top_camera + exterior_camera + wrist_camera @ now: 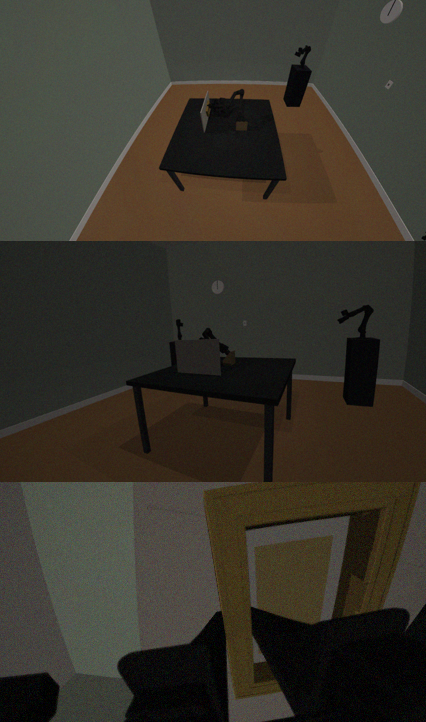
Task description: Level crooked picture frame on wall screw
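The golden picture frame (208,112) (226,572) hangs in front of the upright pale panel (204,120) (197,357) (172,582). In the wrist view its top edge slopes up to the right; whether it hangs level is hard to tell from this angle. My gripper (210,105) (233,614) is shut on the frame's left side bar, with one dark finger on each side of it, in the wrist view. The screw and the notched strip are hidden. In the exterior view the panel hides the frame and my fingertips.
A tan wooden block (241,126) (229,359) stands on the black table (222,155) (250,381), to the side of my arm. A black pedestal (296,86) (360,372) with another arm (304,55) (365,318) stands away from the table.
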Tool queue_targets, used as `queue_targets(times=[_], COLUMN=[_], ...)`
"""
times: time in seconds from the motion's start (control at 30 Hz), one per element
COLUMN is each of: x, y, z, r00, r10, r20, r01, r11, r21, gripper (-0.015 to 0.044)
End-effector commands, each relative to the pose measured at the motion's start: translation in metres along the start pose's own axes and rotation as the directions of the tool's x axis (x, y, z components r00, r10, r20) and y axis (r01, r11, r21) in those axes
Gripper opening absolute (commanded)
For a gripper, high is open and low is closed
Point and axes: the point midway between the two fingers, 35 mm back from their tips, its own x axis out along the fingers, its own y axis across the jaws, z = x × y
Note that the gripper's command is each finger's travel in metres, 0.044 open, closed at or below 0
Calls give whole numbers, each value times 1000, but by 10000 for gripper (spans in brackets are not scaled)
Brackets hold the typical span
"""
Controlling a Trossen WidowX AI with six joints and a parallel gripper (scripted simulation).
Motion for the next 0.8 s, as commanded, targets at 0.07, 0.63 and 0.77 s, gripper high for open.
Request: queue_targets(times=[0.07, 0.63, 0.77], x=[0, 0, 0], y=[0, -2, -2], z=[0, 0, 0], r00=[1000, 1000, 1000], r10=[-1, -1, 0], r20=[1, 0, 0], r01=[1, 0, 0], r11=[1000, 990, 987], r21=[5, 141, 161], gripper=[0, 0, 0])
